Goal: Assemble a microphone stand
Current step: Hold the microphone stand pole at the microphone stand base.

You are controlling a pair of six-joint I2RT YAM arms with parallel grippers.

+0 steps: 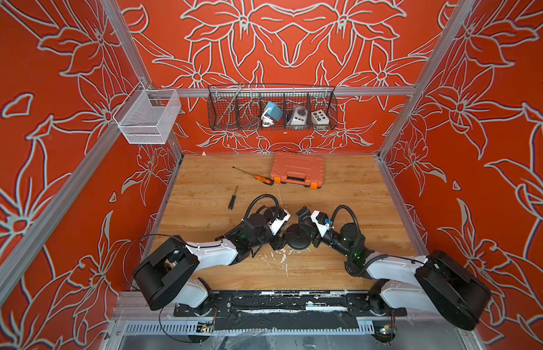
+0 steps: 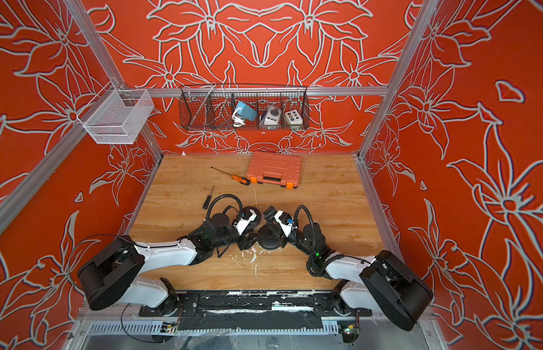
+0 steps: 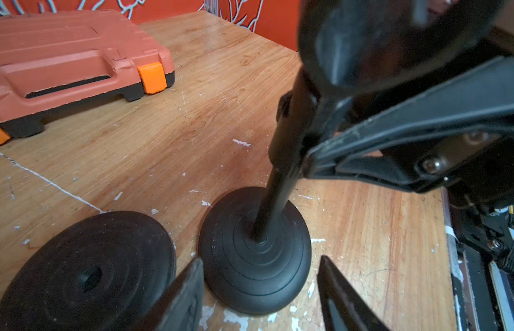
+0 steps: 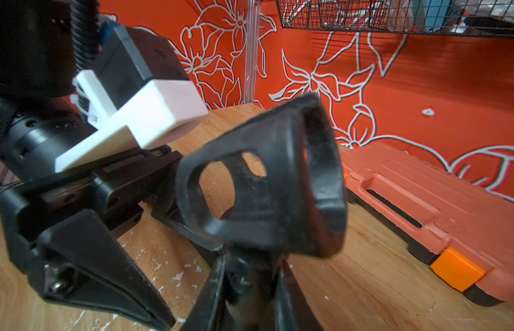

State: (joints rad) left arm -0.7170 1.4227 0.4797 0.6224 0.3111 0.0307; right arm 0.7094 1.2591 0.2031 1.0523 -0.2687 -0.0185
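Note:
A black round base (image 3: 254,266) stands on the wooden table with a black pole (image 3: 274,197) upright in its middle; both top views show it (image 1: 299,242) (image 2: 268,242). The pole carries a black microphone clip (image 4: 278,177) (image 1: 303,212) at its top. My right gripper (image 4: 251,275) (image 1: 306,231) is shut on the pole just under the clip. My left gripper (image 3: 261,262) (image 1: 278,242) is raised over the table at the base's left side, open, one finger on each side and touching nothing. A second round base (image 3: 86,275) with an empty centre hole lies flat beside the first.
An orange tool case (image 1: 297,171) lies shut at the back of the table, with an orange-handled screwdriver (image 1: 258,177) to its left and a black screwdriver (image 1: 233,198) nearer. A black wire basket (image 1: 271,109) and a white mesh basket (image 1: 147,116) hang on the frame.

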